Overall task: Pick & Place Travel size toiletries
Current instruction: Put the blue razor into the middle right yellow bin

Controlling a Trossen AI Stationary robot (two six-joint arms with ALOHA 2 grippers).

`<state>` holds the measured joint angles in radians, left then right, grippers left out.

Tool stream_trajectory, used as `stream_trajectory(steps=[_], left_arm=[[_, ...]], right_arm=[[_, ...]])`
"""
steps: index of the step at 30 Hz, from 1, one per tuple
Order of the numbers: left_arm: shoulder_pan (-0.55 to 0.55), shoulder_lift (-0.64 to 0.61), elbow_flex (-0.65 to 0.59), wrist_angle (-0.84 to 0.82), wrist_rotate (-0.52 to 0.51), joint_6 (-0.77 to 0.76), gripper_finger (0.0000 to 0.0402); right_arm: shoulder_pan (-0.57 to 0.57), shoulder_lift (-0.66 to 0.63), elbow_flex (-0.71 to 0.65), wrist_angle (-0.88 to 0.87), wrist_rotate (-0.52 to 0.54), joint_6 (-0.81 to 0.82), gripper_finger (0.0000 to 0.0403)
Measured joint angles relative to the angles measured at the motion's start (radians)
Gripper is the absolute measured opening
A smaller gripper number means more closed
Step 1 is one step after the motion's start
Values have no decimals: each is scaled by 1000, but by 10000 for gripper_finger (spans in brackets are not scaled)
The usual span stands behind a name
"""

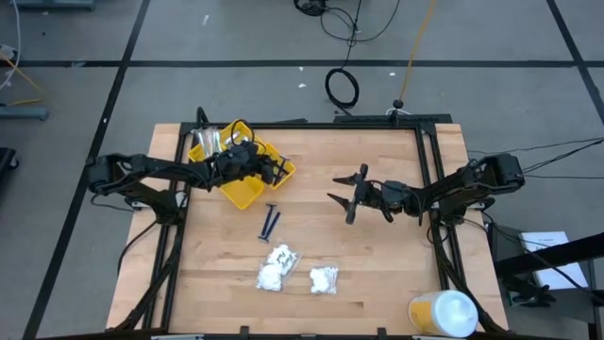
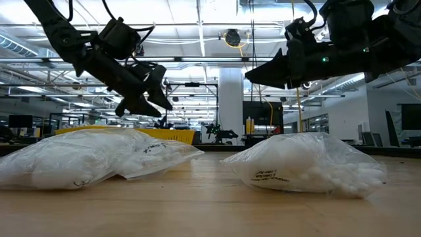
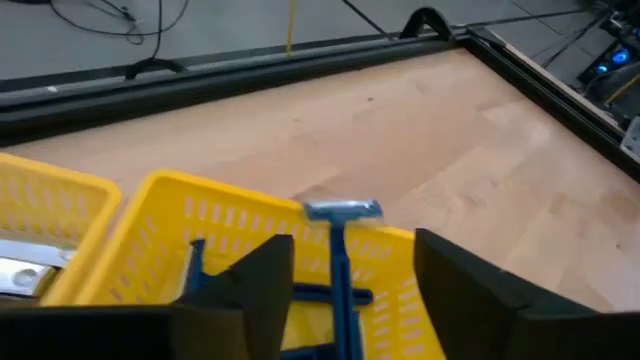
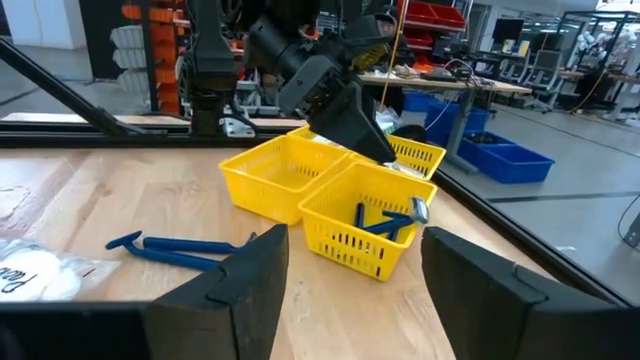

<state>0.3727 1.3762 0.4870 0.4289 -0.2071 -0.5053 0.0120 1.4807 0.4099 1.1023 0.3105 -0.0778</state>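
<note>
The left hand (image 1: pixel 267 166) hangs over the yellow tray (image 1: pixel 242 192) in the upper left part of the bench (image 1: pixel 377 274) in the high view. Its two fingers stand apart and hold nothing. In the left wrist view a blue razor (image 3: pixel 338 262) stands tilted inside one tray box, its pale head up near the rim; its lower end runs out of the picture between the dark fingers (image 3: pixel 262 285). A second blue stick lies across it, mostly cut off. At the far left edge of that view a silvery thing (image 3: pixel 25 275) lies in another box, too cut off to name.

The right hand (image 1: pixel 345 194) hangs over the middle right of the bench, away from the tray. Its fingers stand apart too, with nothing between them.

Two dark blue sticks (image 1: pixel 269 223) lie on the bare wood just below the tray in the high view. Lower down sit three small clear bags of white fluff: two touching (image 1: pixel 276 267) and one (image 1: pixel 324 280) just beside them. In the low view the bags fill the front and hide most of the tray; only a thin yellow strip shows behind the left bag (image 2: pixel 92 157).

A big white and yellow round tub (image 1: pixel 444 314) stands at the lower right corner of the bench
</note>
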Motion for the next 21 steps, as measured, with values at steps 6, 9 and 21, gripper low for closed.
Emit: stream_trajectory(steps=[6, 9, 21], left_arm=[[1, 0, 0, 67, 23, 91, 259], [-9, -4, 0, 171, 90, 108, 272], [-96, -4, 3, 431, 269, 147, 278]], right_arm=[[0, 0, 2, -1, -28, 15, 218], [1, 13, 39, -24, -67, 37, 217], [1, 335, 474, -350, -348, 92, 214]])
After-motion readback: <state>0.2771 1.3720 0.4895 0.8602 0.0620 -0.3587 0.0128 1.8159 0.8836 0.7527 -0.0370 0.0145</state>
